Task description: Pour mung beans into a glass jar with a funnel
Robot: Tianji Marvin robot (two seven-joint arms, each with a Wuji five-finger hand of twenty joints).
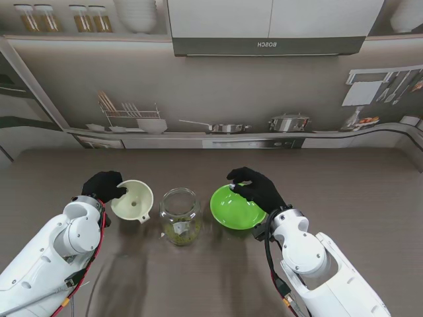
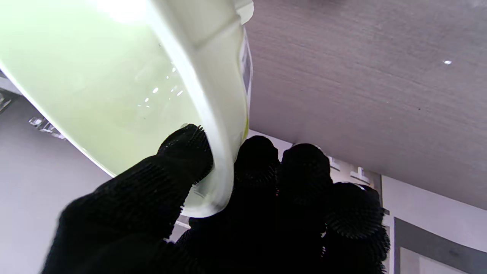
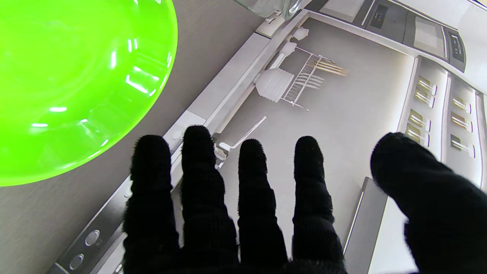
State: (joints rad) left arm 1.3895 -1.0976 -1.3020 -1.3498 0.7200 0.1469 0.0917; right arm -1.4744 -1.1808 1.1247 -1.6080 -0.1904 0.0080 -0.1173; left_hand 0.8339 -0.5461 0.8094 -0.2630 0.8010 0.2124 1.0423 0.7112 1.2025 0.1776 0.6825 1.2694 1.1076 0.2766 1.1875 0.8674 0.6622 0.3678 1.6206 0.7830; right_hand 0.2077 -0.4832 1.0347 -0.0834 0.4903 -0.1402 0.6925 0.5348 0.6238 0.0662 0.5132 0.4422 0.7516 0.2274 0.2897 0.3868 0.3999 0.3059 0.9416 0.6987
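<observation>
Beans in, bowl empty, funnel off the jar

On the table (image 1: pixel 344 198), the green bowl (image 1: pixel 234 208) sits right of the glass jar (image 1: pixel 180 214); right hand (image 1: pixel 259 188) spread, empty. Left hand (image 1: pixel 102 186) pinches the funnel (image 1: pixel 132 200) rim: lower it gently, then release.

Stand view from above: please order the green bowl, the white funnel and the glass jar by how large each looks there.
1. green bowl, widest.
2. white funnel and glass jar: their mouths look about alike, so I would not rank them. All three lie at similar nearness to the camera.
</observation>
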